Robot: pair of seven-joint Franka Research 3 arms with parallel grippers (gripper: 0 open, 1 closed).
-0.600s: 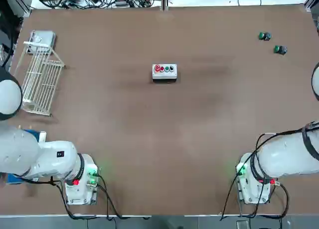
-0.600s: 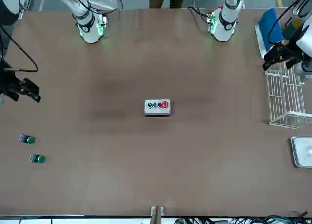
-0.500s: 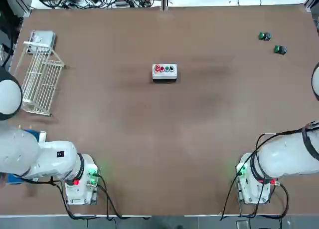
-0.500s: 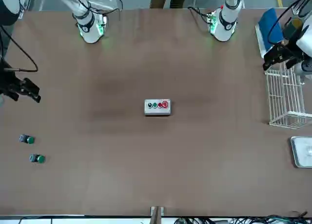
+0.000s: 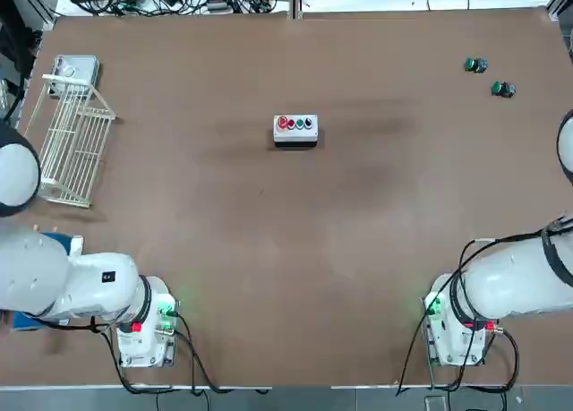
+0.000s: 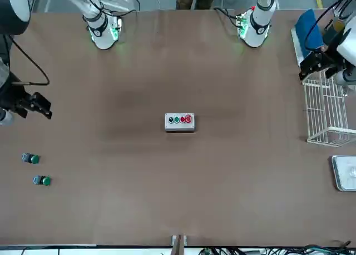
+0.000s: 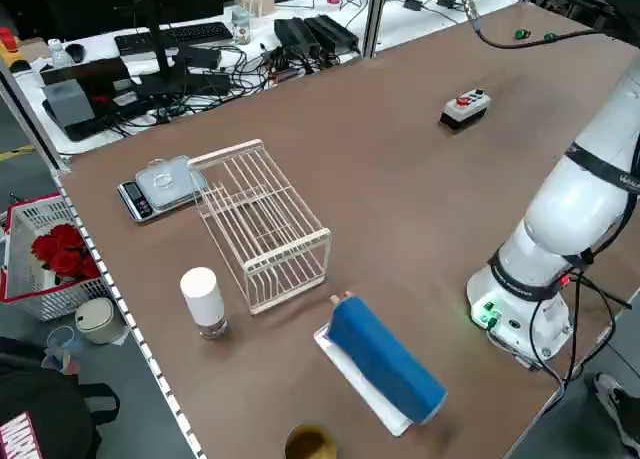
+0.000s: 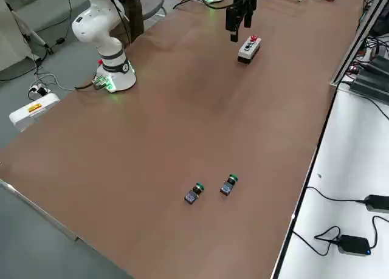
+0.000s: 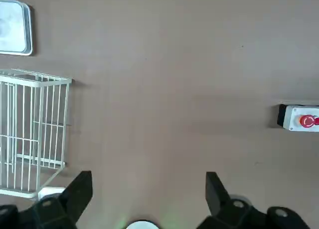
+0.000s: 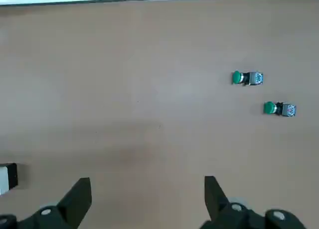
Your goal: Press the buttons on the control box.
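Since the earlier frame, the right end effector point(image 10: 147, 180) has been shifting slightly inward over the counter point(image 5: 269, 250); its fingers are standing spread. At left, the left end effector point(image 9: 149, 176) is hovering near the rack point(image 5: 76, 142), fingers also spread. Mid-counter, toward the far edge, the box point(image 5: 295, 135) is sitting upright, buttons point(image 5: 283, 123) facing up. It is probably behaving as light, rigid and prone to sliding: brace its sides, press straight down.

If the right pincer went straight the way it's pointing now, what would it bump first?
Probably the brown tabletop: the right pincer points down at it, with nothing showing in between. How far down is unclear.
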